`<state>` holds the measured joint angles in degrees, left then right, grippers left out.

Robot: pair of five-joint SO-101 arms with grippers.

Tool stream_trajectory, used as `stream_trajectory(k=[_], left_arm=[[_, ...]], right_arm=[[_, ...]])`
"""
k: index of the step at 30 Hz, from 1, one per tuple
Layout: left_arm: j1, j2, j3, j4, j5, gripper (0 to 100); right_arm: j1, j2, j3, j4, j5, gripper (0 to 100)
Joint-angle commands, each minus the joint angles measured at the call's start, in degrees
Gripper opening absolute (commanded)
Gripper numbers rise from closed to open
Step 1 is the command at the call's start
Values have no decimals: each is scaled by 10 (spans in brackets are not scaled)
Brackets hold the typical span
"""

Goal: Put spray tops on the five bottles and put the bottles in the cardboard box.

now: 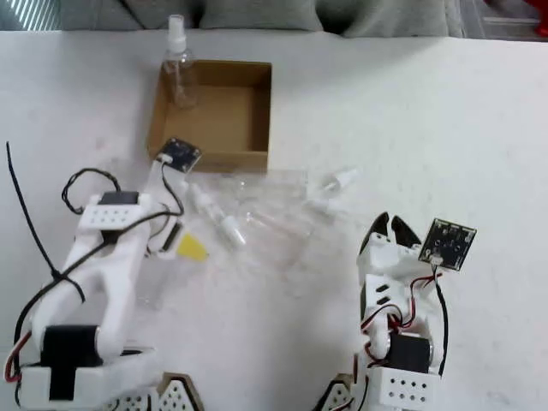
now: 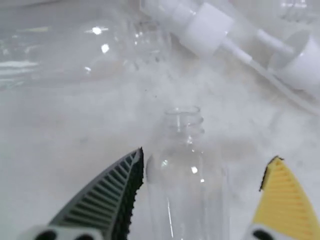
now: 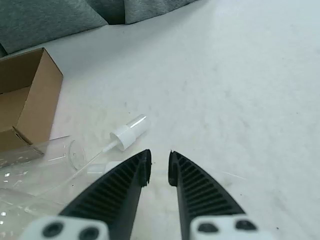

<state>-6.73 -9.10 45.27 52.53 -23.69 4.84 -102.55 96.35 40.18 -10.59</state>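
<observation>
A clear bottle (image 2: 184,170) with a bare neck lies between the spread fingers of my left gripper (image 2: 200,195), the grey finger (image 2: 112,200) on one side and the yellow one (image 2: 280,200) on the other; neither visibly touches it. Two white spray tops (image 2: 202,22) lie just beyond it. In the high view the left gripper (image 1: 178,244) sits in front of the cardboard box (image 1: 254,111), where one capped bottle (image 1: 180,68) stands in the back left corner. My right gripper (image 3: 159,167) hovers with jaws almost together and nothing between them, near a loose spray top (image 3: 129,131).
Several clear bottles (image 1: 257,218) and spray tops (image 1: 338,181) lie scattered on the white table between the arms and the box. Grey cushions (image 1: 257,13) line the table's far edge. Open table lies to the right of the right arm.
</observation>
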Motion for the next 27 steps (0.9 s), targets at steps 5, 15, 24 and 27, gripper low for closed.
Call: stream_trajectory(k=[5, 15, 24, 27], left_arm=[[-21, 57, -67, 27, -22, 369], [-15, 58, -55, 17, -28, 276], [-10, 57, -55, 25, -30, 200], [-21, 51, -54, 26, -28, 199]], right_arm=[[-6, -7, 4, 0, 9, 52], [-6, -7, 4, 0, 9, 52], [-5, -7, 4, 0, 17, 52], [-1, -7, 4, 1, 69, 51]])
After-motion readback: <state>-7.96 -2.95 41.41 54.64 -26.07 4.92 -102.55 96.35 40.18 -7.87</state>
